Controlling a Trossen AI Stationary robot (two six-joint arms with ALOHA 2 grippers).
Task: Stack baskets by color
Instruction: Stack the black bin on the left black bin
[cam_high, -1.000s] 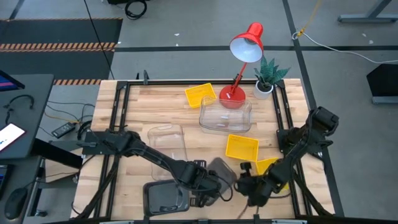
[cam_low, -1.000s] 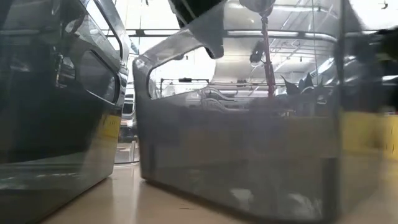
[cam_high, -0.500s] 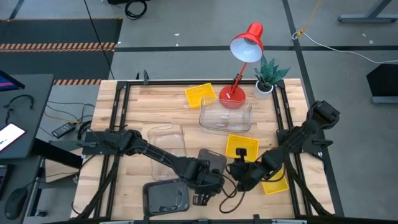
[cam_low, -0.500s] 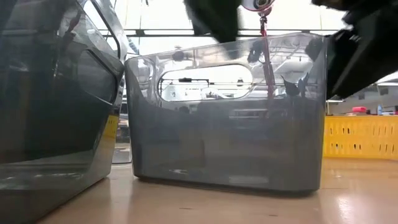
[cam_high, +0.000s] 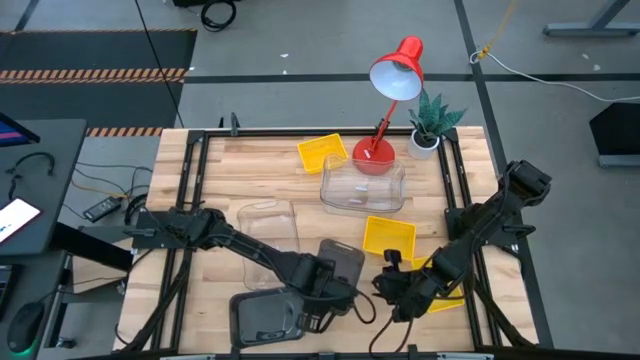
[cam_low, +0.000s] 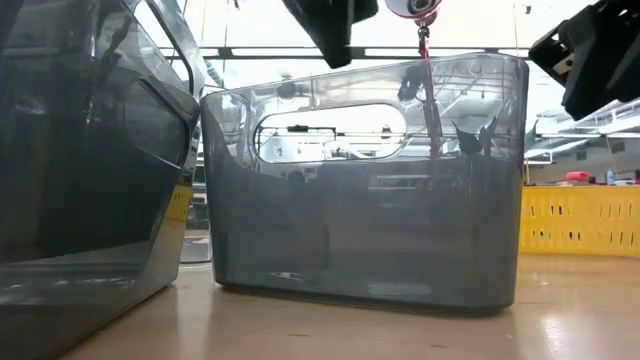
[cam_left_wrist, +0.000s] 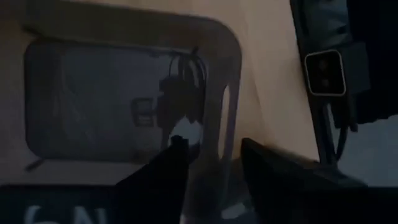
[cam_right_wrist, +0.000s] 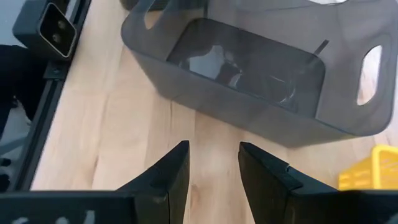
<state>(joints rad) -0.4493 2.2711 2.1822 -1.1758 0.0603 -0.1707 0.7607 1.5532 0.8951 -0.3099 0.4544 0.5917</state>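
Note:
A smoky dark grey basket (cam_high: 342, 258) (cam_low: 370, 200) stands level on its bottom near the table's front edge, with a slotted end wall (cam_left_wrist: 225, 118) facing that edge. My left gripper (cam_high: 322, 292) (cam_left_wrist: 212, 142) hangs open just above that wall, one finger on each side of its rim and clear of it. To the basket's right, my right gripper (cam_high: 395, 290) (cam_right_wrist: 214, 148) is open over bare wood with nothing between its fingers. A second grey basket (cam_high: 265, 318) (cam_low: 90, 160) sits at the front edge, to the left.
Yellow baskets lie at the far side (cam_high: 322, 152), right of centre (cam_high: 388, 235) and under the right arm (cam_high: 445, 295). Clear baskets stand at centre (cam_high: 362, 185) and centre left (cam_high: 268, 225). A red lamp (cam_high: 385, 110) and a potted plant (cam_high: 430, 125) stand at the far right.
The grey basket, a second ago tilted and lifted close to the front edge, now stands level on the table a little farther back. My right gripper has drawn away from it, upward. My left gripper stays over the basket's near wall.

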